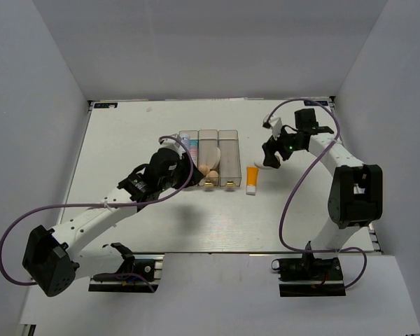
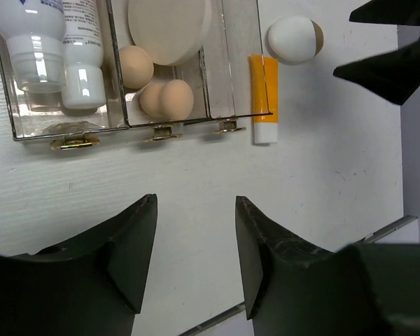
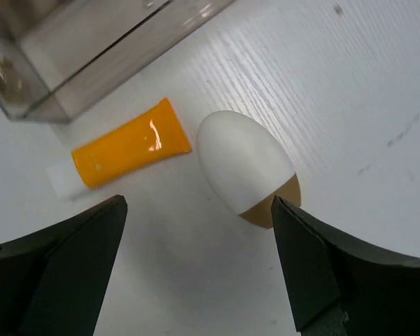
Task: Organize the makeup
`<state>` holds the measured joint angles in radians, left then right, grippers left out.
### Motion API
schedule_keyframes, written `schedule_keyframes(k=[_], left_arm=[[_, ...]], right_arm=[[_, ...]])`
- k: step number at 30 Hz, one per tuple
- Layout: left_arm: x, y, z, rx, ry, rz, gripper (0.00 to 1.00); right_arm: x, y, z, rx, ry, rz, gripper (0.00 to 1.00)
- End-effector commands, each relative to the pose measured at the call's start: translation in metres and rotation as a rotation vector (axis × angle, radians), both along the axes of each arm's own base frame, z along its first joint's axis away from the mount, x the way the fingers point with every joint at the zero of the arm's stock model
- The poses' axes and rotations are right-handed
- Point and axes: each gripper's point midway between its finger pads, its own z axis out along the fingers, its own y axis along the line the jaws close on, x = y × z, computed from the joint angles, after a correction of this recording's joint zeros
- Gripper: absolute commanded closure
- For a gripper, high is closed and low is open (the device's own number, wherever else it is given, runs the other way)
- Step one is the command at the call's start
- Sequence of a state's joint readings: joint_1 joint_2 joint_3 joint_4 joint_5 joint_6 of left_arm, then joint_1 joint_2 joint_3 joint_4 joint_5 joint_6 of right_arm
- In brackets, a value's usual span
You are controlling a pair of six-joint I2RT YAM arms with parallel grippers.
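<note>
My right claw [image 3: 197, 204] stands wide, empty, over the white oval [image 3: 241, 157]: smooth, probably light and slippery; grip across its middle.

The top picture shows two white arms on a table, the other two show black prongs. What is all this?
These are two robot arms on a table, each ending in a two-finger gripper. The top picture comes from a fixed camera above and behind them. The other two come from cameras on the wrists, so the black prongs are each arm's own fingers. Three clear bins stand on the table: one holds white tubes, the next beige sponges and a round puff. An orange tube and a white-tan egg lie loose beside the bins. The left gripper and right gripper are both open and hold nothing; the right one is poised by the egg.
</note>
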<state>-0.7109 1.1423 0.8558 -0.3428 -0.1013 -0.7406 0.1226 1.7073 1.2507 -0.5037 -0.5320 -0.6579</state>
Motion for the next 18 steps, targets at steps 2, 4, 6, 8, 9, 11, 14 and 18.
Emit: schedule_keyframes(k=[2,4,6,8,9,11,14,18], left_arm=[[0.0,-0.011,0.004,-0.019,-0.012,-0.049,0.41],[0.001,-0.012,0.004,-0.016,-0.009,-0.051,0.41],[0.001,-0.013,0.005,-0.019,-0.008,-0.053,0.41],[0.001,-0.013,0.006,-0.021,-0.009,-0.051,0.41],[0.001,-0.012,0.006,-0.017,-0.01,-0.049,0.41],[0.001,-0.01,0.006,-0.01,-0.01,-0.04,0.41],[0.0,-0.008,0.006,-0.01,-0.012,-0.035,0.41],[0.001,-0.008,0.003,-0.006,-0.008,-0.032,0.41]], right_arm=[[-0.018,-0.003,-0.001,-0.138,-0.274,0.527,0.11],[0.006,-0.006,0.003,-0.161,-0.3,0.552,0.11],[0.018,-0.007,-0.011,-0.168,-0.247,0.565,0.11],[0.041,-0.007,-0.003,-0.185,-0.263,0.563,0.11],[0.039,-0.008,-0.018,-0.179,-0.202,0.577,0.11],[0.049,-0.006,-0.016,-0.188,-0.204,0.596,0.11],[0.042,-0.006,-0.031,-0.192,-0.153,0.631,0.11],[0.029,-0.003,-0.041,-0.177,-0.102,0.653,0.11]])
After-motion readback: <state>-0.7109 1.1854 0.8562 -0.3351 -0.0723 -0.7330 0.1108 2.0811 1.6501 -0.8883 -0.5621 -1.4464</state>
